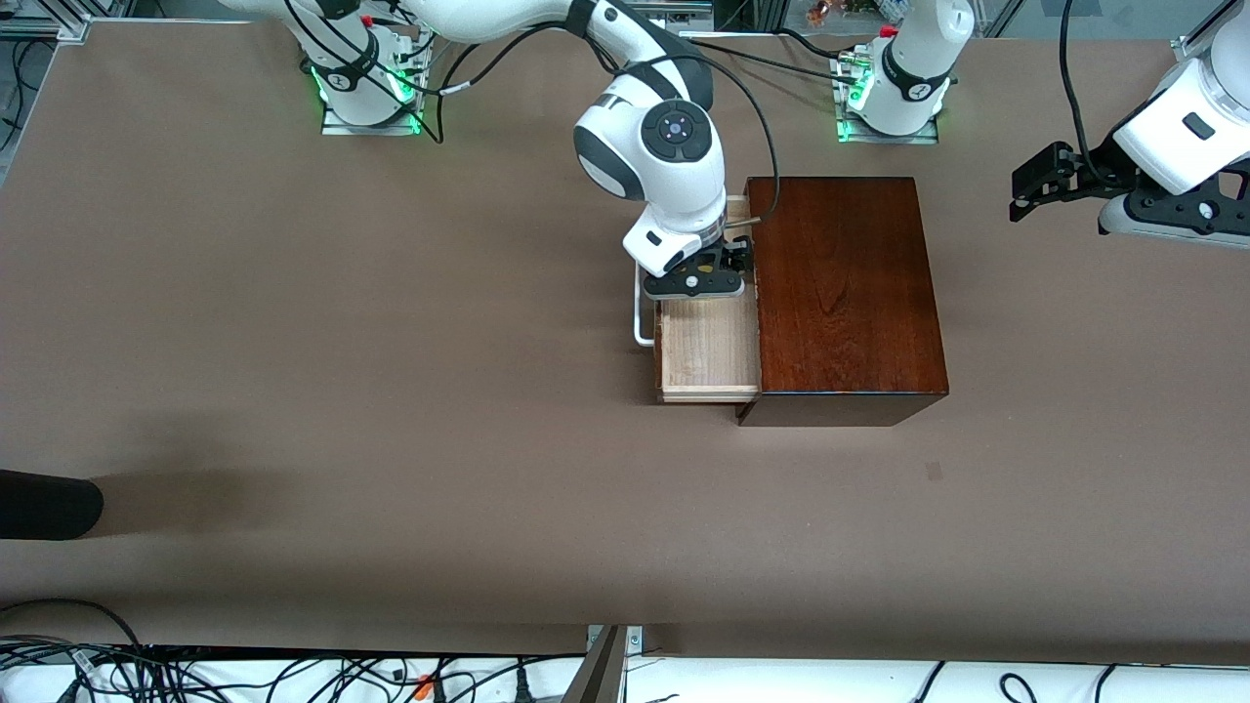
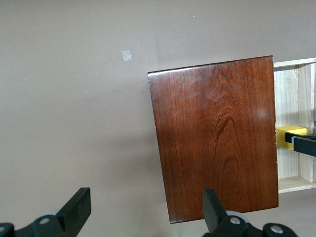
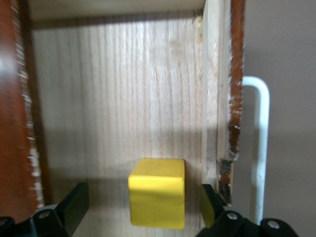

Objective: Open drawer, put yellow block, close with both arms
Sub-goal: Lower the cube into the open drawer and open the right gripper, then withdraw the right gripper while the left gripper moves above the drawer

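Yellow block (image 3: pixel 157 191); pale striped-grain drawer (image 3: pixel 118 98) w/ white handle (image 3: pixel 260 148); glossy red-brown box (image 1: pixel 845 293); dull brown table (image 1: pixel 293 342).

We note the right claw (image 1: pixel 728 266) points down from its bent wrist, fingers (image 3: pixel 74 202) spread wide. The left claw (image 1: pixel 1035 190) waits aloft, fingers (image 2: pixel 76 207) apart.

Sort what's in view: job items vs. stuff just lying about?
Job:
- drawer, pulled open
- yellow block, on the drawer floor
- right hand, open over the block
- left hand, open, waiting above bare table

Lying about:
- dark object at the table edge
- cables
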